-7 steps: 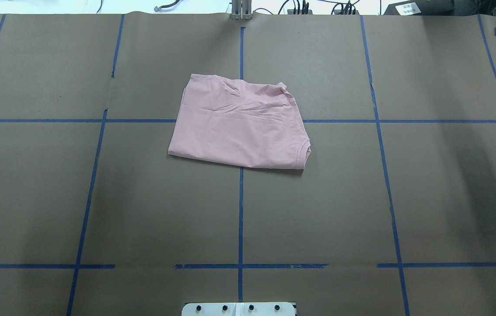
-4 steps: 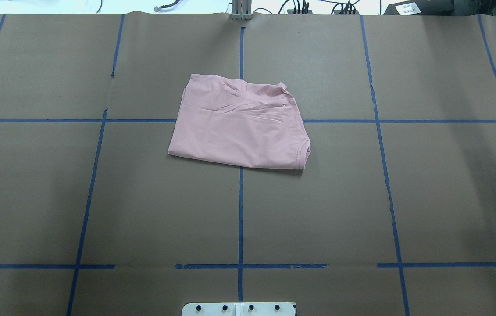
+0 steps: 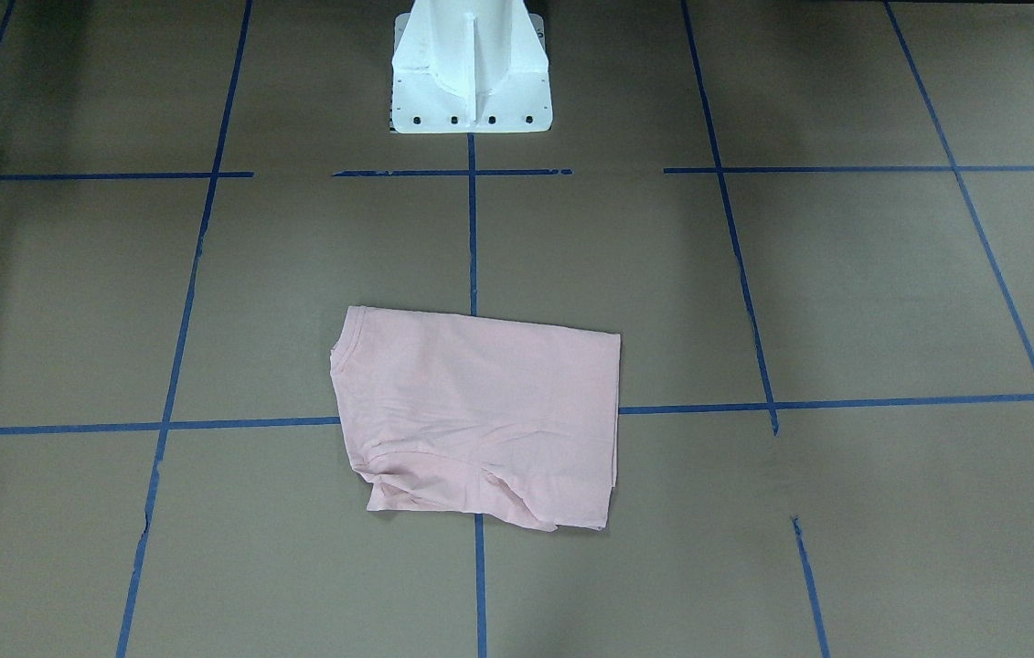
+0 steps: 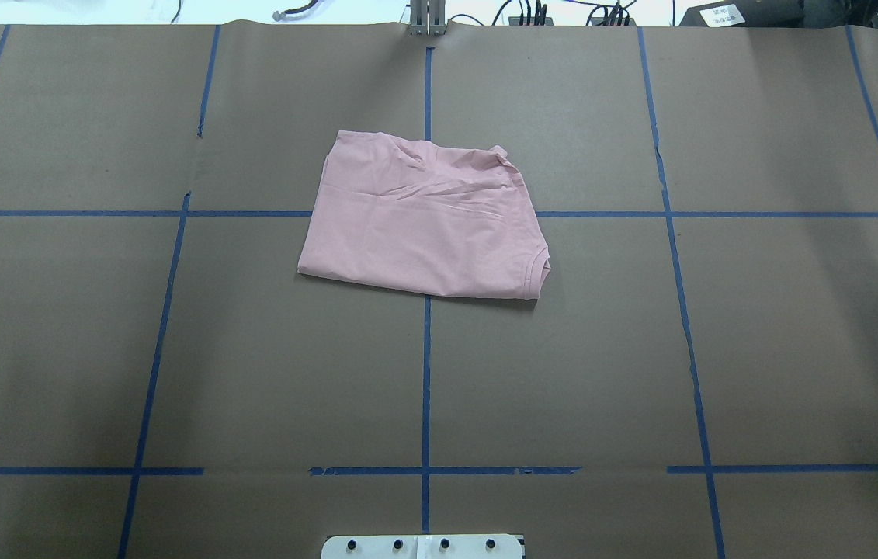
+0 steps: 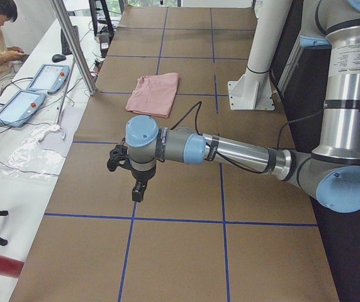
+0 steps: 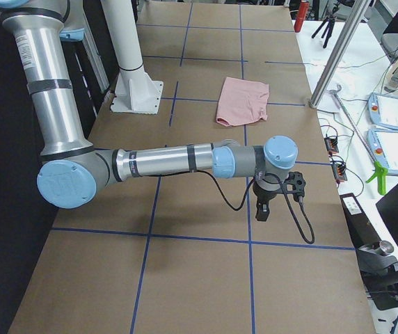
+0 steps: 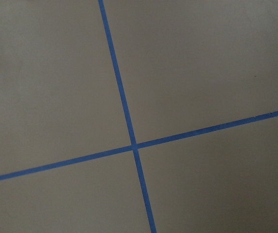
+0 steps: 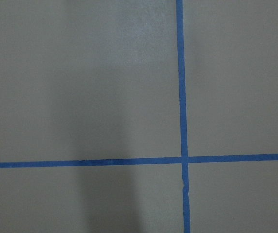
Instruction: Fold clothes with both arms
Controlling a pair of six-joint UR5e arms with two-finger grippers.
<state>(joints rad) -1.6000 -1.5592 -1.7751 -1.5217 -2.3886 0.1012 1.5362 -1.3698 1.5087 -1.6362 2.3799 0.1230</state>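
T-shirt (image 4: 423, 225): soft matt cloth. Table cover (image 4: 780, 326): matt brown paper w/ blue tape lines (image 4: 425, 388). Left arm (image 5: 240, 153) & right arm (image 6: 164, 160): smooth satin metal tubes, glossy plastic caps.

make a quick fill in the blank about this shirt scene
1. The T-shirt is ____ in colour.
2. It lies on the table already ____, not spread out.
3. The tape lines on the table are ____.
4. The pedestal base is ____.
Missing words: pink; folded; blue; white.
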